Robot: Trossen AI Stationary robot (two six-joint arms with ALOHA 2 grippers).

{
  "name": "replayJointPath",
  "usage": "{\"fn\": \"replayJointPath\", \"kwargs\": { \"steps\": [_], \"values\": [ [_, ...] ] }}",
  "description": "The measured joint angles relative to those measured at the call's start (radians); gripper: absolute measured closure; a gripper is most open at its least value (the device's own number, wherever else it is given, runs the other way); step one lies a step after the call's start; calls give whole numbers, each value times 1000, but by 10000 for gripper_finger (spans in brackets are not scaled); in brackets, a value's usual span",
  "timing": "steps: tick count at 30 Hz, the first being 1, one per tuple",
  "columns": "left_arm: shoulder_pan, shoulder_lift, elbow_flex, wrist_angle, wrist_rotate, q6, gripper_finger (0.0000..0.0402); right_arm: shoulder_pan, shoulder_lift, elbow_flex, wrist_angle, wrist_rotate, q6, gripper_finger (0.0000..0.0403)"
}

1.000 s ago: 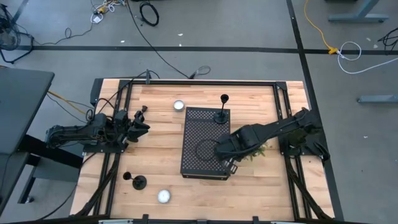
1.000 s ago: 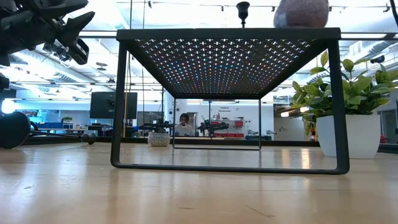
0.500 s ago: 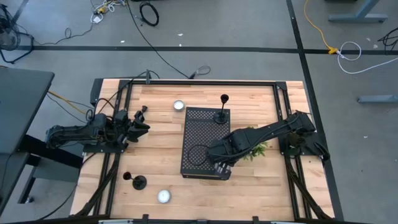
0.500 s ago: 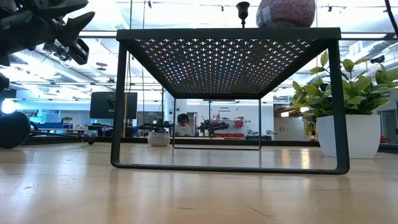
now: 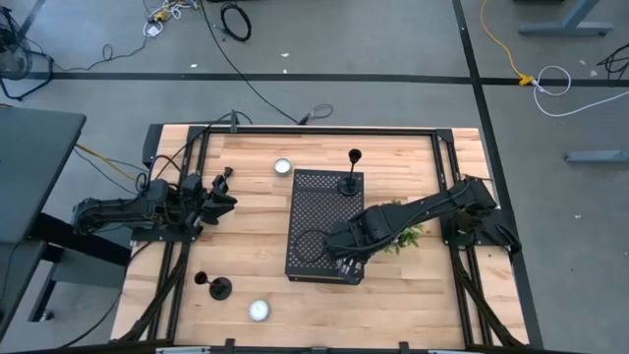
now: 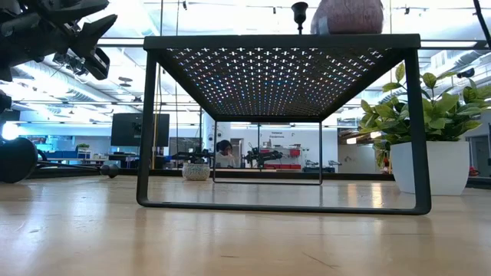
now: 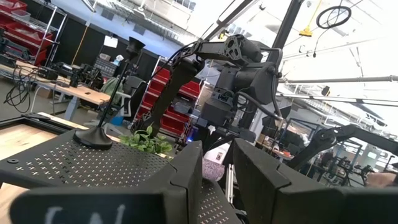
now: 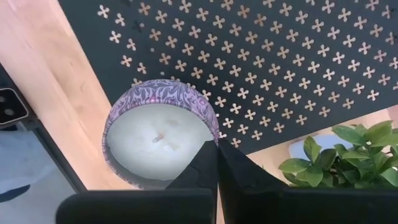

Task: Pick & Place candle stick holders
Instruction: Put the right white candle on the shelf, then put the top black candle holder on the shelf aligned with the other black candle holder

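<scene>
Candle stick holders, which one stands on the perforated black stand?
The candle stick holder at the stand's far corner; the other visible one stands on the wooden table.

Wooden tabletop (image 5: 251, 236). Directly on it: black perforated stand (image 5: 319, 211) at centre; white-potted plant (image 5: 405, 233) just beside the stand's right edge; one black holder (image 5: 215, 286) at front left; pale candle (image 5: 258, 311) near it; second pale candle (image 5: 283, 166) at the back, near the stand's corner.
</scene>
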Motion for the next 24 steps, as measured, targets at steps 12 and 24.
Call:
{"fn": "replayJointPath", "kwargs": {
  "steps": [12,24],
  "values": [
    [0,0,0,0,0,0,307,0,0,0,5,8,2,383],
    [0,0,0,0,0,-1,307,-26,0,0,1,8,-2,298]
  ]
}}
